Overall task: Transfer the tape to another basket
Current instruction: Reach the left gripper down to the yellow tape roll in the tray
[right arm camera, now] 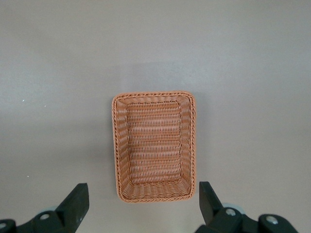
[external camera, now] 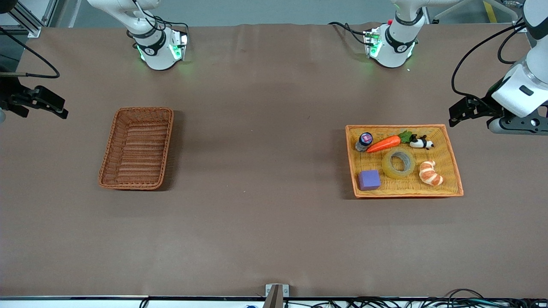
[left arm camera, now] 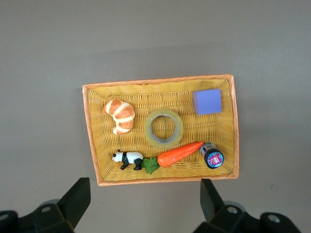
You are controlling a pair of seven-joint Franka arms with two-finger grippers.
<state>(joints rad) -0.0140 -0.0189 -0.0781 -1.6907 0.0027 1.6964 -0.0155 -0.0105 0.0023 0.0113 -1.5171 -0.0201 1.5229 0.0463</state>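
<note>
The tape (external camera: 386, 165), a translucent yellowish ring, lies flat in the middle of the shallow orange-yellow tray (external camera: 402, 127) at the left arm's end of the table. It also shows in the left wrist view (left arm camera: 148, 129). The dark reddish-brown basket (external camera: 143, 109) stands empty at the right arm's end, also in the right wrist view (right arm camera: 154, 93). My left gripper (external camera: 461, 112) hangs high beside the tray, open and empty (left arm camera: 144, 201). My right gripper (external camera: 53, 105) hangs high beside the basket, open and empty (right arm camera: 143, 204).
In the tray around the tape lie a carrot (external camera: 384, 143), a panda figure (external camera: 421, 142), a croissant (external camera: 430, 172), a purple cube (external camera: 369, 179) and a small bottle (external camera: 364, 141). Brown table cloth lies between basket and tray.
</note>
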